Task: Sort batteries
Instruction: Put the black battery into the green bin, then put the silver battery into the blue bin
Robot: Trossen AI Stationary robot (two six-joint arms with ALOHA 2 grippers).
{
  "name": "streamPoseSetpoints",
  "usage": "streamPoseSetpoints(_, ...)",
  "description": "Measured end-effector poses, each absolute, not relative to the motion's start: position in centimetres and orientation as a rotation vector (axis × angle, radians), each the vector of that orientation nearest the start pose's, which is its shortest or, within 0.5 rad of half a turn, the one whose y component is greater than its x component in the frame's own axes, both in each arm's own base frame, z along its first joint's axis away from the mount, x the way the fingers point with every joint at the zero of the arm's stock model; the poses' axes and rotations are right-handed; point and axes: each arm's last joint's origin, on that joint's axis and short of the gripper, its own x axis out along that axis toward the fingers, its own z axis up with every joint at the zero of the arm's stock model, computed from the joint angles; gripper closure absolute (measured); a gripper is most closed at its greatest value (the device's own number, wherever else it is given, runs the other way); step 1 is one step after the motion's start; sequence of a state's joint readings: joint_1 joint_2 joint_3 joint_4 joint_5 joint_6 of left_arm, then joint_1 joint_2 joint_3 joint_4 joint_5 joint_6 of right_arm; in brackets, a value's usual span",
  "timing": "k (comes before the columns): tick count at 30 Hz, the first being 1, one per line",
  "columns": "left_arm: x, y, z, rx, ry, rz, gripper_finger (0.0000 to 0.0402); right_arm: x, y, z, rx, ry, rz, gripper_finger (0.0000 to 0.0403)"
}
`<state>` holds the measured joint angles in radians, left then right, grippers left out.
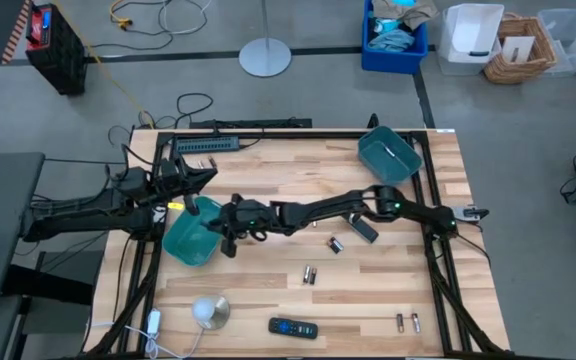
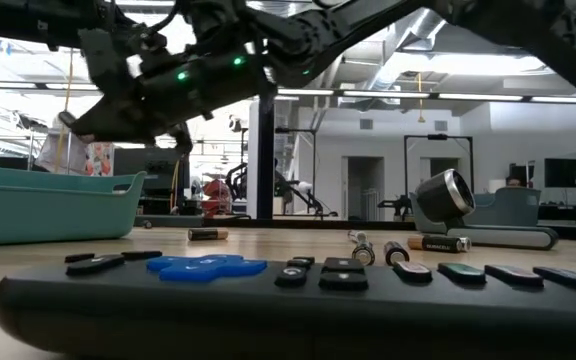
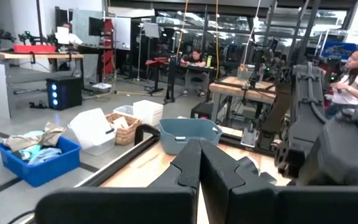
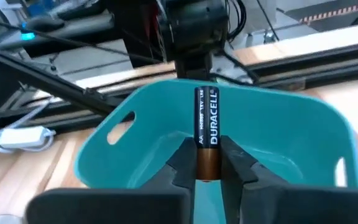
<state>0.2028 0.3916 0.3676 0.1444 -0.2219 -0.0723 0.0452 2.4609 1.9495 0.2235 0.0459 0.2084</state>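
Note:
My right gripper (image 4: 207,155) is shut on a black-and-copper Duracell AA battery (image 4: 206,121) above the open teal bin (image 4: 278,149). In the high view that arm reaches from the table's right to this bin (image 1: 190,240) at mid-left, with the gripper (image 1: 226,232) at the bin's right rim. My left gripper (image 3: 199,165) is shut and empty, and hangs by the bin's far-left side (image 1: 204,174). Loose batteries (image 1: 335,243) (image 1: 309,274) (image 1: 408,321) lie flat on the wood. The low view shows some of these batteries (image 2: 208,234) (image 2: 378,250). My right gripper pinches the battery's copper end (image 4: 207,167) between its two fingers (image 4: 182,163). The battery lies along the fingers, and its black end (image 4: 206,93) sticks out past their tips. It is lifted clear over the inside of the teal bin.
A second teal bin (image 1: 388,155) stands at the table's far right. A black remote control (image 1: 293,327) lies at the near edge and fills the low view's foreground (image 2: 298,300). A round silvery object (image 1: 209,311) sits near left. A black power strip (image 1: 208,145) lies along the far edge.

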Motion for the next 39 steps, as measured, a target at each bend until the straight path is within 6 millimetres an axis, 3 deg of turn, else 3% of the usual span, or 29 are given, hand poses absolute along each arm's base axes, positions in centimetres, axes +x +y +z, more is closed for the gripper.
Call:
streamPoseSetpoints(9,11.4,3.0,27.0,-0.072,-0.134,0.419,0.0401,56.3,2.1,18.0,0.168,0.313,-0.032,0.0215)
streamPoseSetpoints(12,11.4,3.0,26.9,-0.072,-0.126,0.420,0.0401,56.3,2.1,18.0,0.139,0.311,-0.029,0.0189)
streamPoseSetpoints(19,11.4,3.0,26.7,-0.076,-0.109,0.417,0.0401,56.2,3.0,18.1,0.081,0.316,-0.007,0.0191)
streamPoseSetpoints(26,11.5,2.9,26.6,-0.090,-0.103,0.396,0.0401,55.2,3.1,20.2,0.031,0.287,0.001,0.0203)
streamPoseSetpoints(30,11.5,2.9,26.5,-0.094,-0.094,0.385,0.0401,52.7,2.9,21.3,0.039,0.187,-0.020,0.0206)
streamPoseSetpoints(33,11.5,2.9,26.5,-0.102,-0.089,0.384,0.0401,49.5,2.1,21.7,0.046,0.143,-0.083,0.0209)
streamPoseSetpoints(39,11.8,3.0,26.1,-0.133,-0.061,0.385,0.0401,42.5,1.0,20.8,0.059,0.121,-0.235,0.0211)
